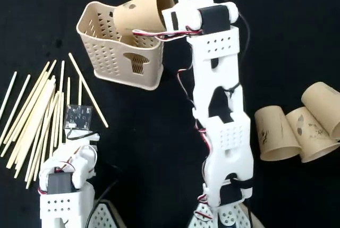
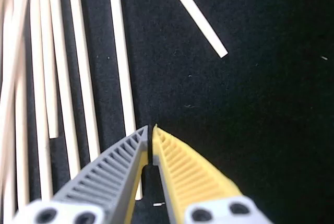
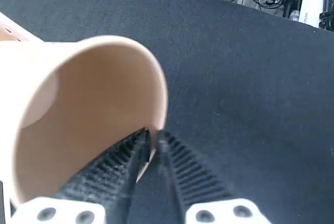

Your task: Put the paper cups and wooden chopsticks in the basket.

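The right arm (image 1: pixel 218 79) is stretched far forward, right pincer (image 3: pixel 151 143) clamping a paper cup (image 3: pixel 88 104) rim; left arm (image 1: pixel 66 185) folded back, left pincer (image 2: pixel 151 132) closed.

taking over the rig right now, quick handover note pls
Right claw: shut on the rim of a paper cup, held tilted over the basket.
Left claw: shut, empty, low over the table by the chopsticks.
Done: nothing visibly released into the basket.
Left: drop this cup, then the three cups lying beside the right arm, then all the chopsticks.
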